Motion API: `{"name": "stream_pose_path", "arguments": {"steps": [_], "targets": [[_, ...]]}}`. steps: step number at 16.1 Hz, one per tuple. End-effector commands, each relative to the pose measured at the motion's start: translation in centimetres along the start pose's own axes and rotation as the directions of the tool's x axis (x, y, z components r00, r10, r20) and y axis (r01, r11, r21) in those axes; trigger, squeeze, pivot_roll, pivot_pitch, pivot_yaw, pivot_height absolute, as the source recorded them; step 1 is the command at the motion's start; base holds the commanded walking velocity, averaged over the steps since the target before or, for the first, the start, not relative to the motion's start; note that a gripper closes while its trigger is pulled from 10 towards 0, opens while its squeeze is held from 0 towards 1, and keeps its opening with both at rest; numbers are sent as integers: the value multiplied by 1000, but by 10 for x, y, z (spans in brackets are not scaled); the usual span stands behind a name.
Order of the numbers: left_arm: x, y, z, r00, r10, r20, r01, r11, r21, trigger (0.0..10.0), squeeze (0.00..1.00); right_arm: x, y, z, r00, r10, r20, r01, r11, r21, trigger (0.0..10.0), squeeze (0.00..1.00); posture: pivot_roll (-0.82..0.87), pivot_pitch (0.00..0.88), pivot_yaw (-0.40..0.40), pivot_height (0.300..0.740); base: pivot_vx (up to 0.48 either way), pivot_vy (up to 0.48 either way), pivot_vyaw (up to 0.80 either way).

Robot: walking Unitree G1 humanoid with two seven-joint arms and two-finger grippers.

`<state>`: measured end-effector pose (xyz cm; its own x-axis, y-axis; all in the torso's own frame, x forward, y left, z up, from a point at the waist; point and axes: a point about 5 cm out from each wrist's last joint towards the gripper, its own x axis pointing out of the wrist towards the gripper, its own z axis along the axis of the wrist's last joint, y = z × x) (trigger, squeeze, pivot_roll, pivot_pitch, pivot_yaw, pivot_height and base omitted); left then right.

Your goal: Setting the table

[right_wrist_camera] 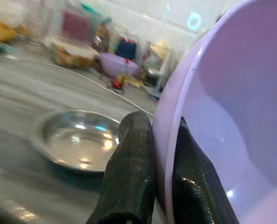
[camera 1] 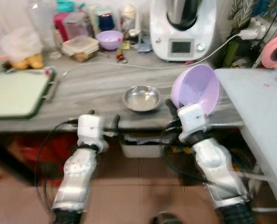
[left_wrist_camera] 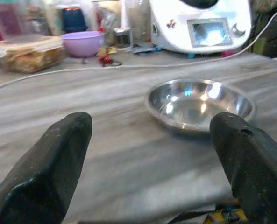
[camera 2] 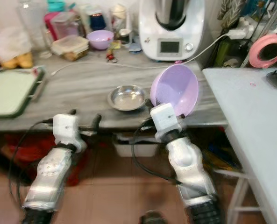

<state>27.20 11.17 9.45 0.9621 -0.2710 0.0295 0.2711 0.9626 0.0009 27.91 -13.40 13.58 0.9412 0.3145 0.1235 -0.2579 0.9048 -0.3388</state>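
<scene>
A large lilac plastic bowl point(camera 1: 196, 91) is tipped on its side over the front edge of the grey counter point(camera 1: 96, 84). My right gripper point(right_wrist_camera: 164, 154) is shut on its rim, with one black finger point(right_wrist_camera: 133, 158) outside the wall and the other inside. A small steel bowl point(camera 1: 141, 98) sits upright on the counter just left of the lilac one. My left gripper point(camera 1: 103, 119) is open at the counter's front edge, holding nothing, and the steel bowl point(left_wrist_camera: 199, 102) lies a little beyond its fingers.
A white kitchen machine point(camera 1: 182, 28) stands at the back with its cable trailing across the counter. A second small purple bowl point(camera 1: 109, 39), a food container point(camera 1: 81, 47) and jars crowd the back left. A green tray point(camera 1: 14, 93) lies at left. A white table point(camera 1: 259, 98) adjoins at right.
</scene>
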Motion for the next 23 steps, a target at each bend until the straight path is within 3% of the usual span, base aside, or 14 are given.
{"name": "stream_pose_path", "arguments": {"steps": [1, 6, 11, 16, 17, 23], "targets": [[0, 10, 4, 1000, 25, 14, -25, 1000, 17, 10000, 0, 9, 8, 15, 998, 29, 64, -29, 1000, -4, 10000, 0, -30, 8, 29, 740, 480, 0, 0], [-4, 17, 5, 996, 85, 17, -84, 996, -23, 10000, 0, 9, 21, 15, 994, 94, 64, -93, 995, -23, 10000, 0, -19, 15, 33, 740, 316, 0, 0], [-8, 23, 4, 994, 111, 4, -111, 994, -17, 10000, 0, 12, 19, 15, 994, 90, 57, -90, 996, -2, 10000, 0, -11, 25, 33, 740, 0, 0, 441], [-18, 27, 3, 993, 120, -14, -120, 993, -5, 10000, 0, 35, 12, 1, 969, 242, -54, -245, 967, -70, 10000, 0, 11, 48, 38, 740, 0, 0, 0], [-21, 28, 2, 992, 121, -19, -121, 993, -4, 10000, 0, 48, 4, -4, 960, 260, -103, -270, 959, -90, 10000, 0, 21, 55, 38, 740, 0, 0, 0], [-31, 33, 5, 991, 129, -26, -128, 992, 19, 10000, 0, 76, -5, -3, 936, 322, -143, -344, 923, -174, 10000, 0, 86, 66, 38, 740, 0, 0, 0]]}}
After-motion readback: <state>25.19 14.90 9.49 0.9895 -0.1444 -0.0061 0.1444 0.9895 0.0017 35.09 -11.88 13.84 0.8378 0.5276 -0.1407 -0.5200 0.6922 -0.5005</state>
